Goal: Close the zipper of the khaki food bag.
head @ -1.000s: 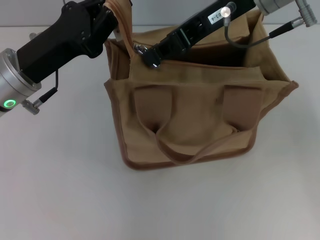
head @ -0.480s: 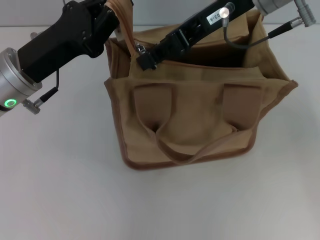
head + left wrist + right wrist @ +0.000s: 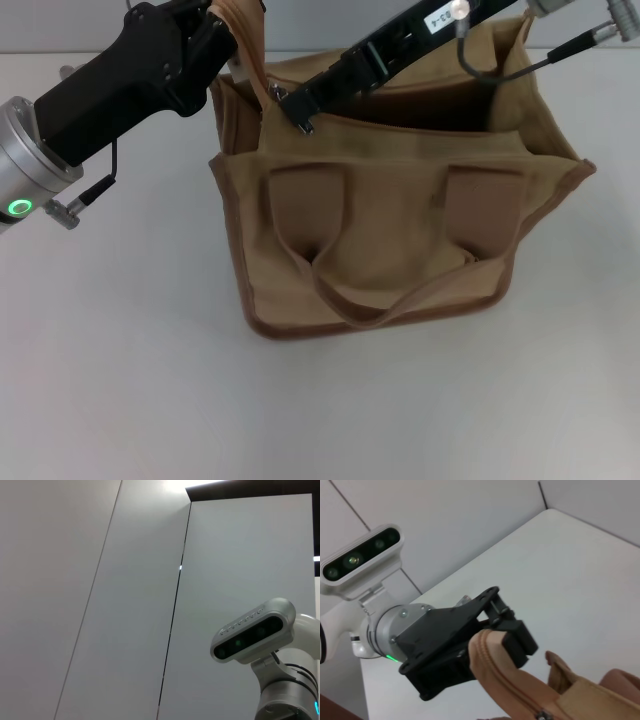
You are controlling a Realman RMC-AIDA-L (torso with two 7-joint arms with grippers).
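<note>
gaping open on top, the khaki food bag hangs from the clenched left gripper.

A plain white table fills the view.

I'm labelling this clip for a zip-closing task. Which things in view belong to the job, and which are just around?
Part of the job:
khaki food bag, top open
zipper at its left end
left gripper, clamped on the bag's left end
right gripper, at the zipper

Just around:
white table
left wrist camera, seen from the right wrist view
wall panels
</note>
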